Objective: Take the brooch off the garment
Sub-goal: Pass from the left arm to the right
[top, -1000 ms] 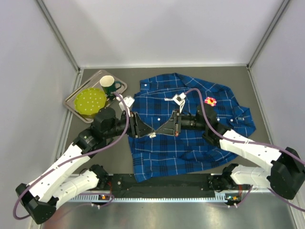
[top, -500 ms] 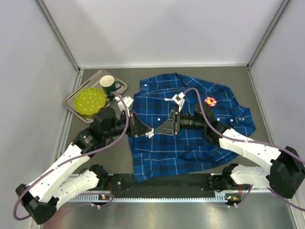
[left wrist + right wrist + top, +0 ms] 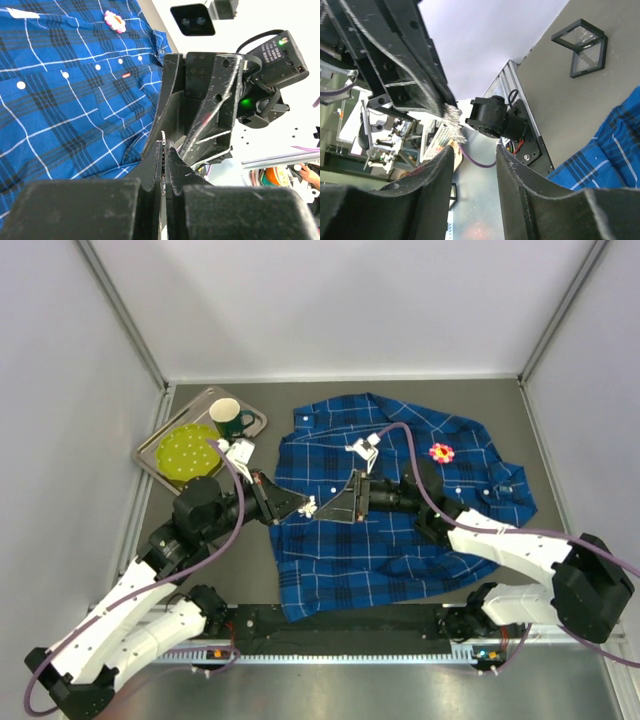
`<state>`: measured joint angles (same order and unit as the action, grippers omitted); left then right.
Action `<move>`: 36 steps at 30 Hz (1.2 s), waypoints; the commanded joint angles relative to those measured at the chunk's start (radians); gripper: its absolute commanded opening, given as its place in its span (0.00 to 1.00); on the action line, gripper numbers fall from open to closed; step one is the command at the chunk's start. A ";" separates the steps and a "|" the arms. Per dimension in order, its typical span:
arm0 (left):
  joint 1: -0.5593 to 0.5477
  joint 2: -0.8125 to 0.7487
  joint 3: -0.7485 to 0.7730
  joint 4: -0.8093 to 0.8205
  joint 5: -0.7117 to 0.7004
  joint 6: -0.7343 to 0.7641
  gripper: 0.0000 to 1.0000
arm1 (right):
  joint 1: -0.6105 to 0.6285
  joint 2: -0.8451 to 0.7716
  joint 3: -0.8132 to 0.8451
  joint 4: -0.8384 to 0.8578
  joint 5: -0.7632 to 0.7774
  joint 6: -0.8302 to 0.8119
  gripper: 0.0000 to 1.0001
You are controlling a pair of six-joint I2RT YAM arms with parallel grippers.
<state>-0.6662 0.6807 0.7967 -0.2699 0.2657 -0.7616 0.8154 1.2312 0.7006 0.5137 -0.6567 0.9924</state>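
The garment (image 3: 400, 500) is a blue plaid shirt spread flat over the middle and right of the table. My left gripper (image 3: 308, 507) hovers above the shirt's left part, shut on a small silvery glittering brooch (image 3: 451, 120). Only the brooch's thin edge (image 3: 163, 162) shows between the jaws in the left wrist view. Facing it, a short gap away, is my right gripper (image 3: 338, 510), open with nothing between its fingers (image 3: 440, 165). A pink flower-shaped pin (image 3: 441, 452) sits on the shirt's upper right, also seen as the pink pin (image 3: 115, 21) in the left wrist view.
A metal tray (image 3: 150, 455) at the back left carries a green plate (image 3: 188, 453) and a green mug (image 3: 228, 416). White walls enclose the table on three sides. A small black-framed clear box (image 3: 580, 45) appears on grey floor in the right wrist view.
My left gripper closed on the silvery brooch and my right gripper let go and opened. The left arm has drawn back to the left with the brooch.
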 commanded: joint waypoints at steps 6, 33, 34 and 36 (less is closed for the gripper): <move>0.005 0.002 -0.040 0.133 0.013 -0.054 0.00 | 0.007 -0.009 -0.007 0.157 -0.003 0.038 0.27; 0.005 -0.009 -0.045 0.152 0.036 -0.073 0.00 | -0.024 -0.027 -0.035 0.218 0.028 0.068 0.15; 0.005 -0.009 -0.045 0.152 0.038 -0.074 0.00 | -0.027 -0.024 -0.033 0.220 0.028 0.068 0.15; 0.005 -0.012 -0.048 0.155 0.036 -0.076 0.00 | -0.030 -0.024 -0.030 0.220 0.028 0.066 0.16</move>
<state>-0.6655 0.6830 0.7578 -0.1799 0.2832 -0.8265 0.7971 1.2301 0.6670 0.6655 -0.6395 1.0645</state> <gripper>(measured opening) 0.018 0.154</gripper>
